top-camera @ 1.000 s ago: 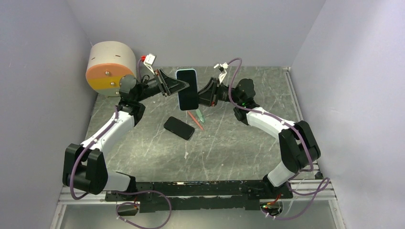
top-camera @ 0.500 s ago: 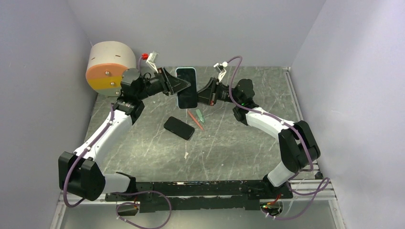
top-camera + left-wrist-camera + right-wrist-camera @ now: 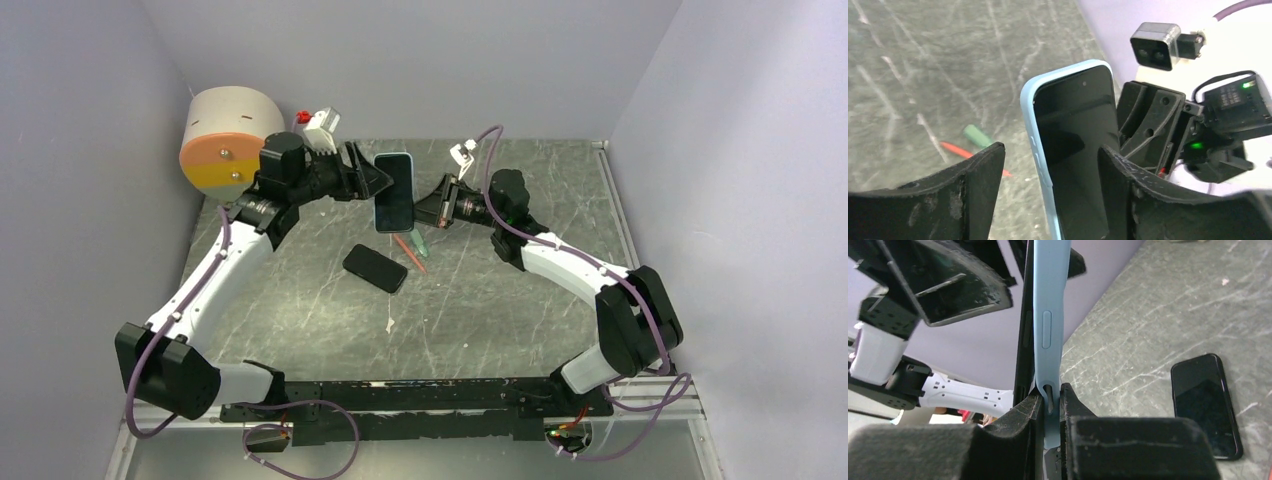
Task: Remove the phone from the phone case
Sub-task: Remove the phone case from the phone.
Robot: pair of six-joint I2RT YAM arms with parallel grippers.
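The right claw [image 3: 1049, 396] is pinching the light-blue phone case [image 3: 1048, 315] upright above the worktop [image 3: 480, 300], the phone [image 3: 1075, 145] sitting inside it; the left claw [image 3: 1050, 152] is straddling it, fingers spread.

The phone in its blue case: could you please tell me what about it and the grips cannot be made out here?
The phone's lower end: left wrist view, cut by the bottom edge and behind a finger of the left gripper.
The blue case's back: in no view; the right wrist view gives only its edge, clamped by the right gripper.
The red and green item: small from the top, blurred at the left wrist.
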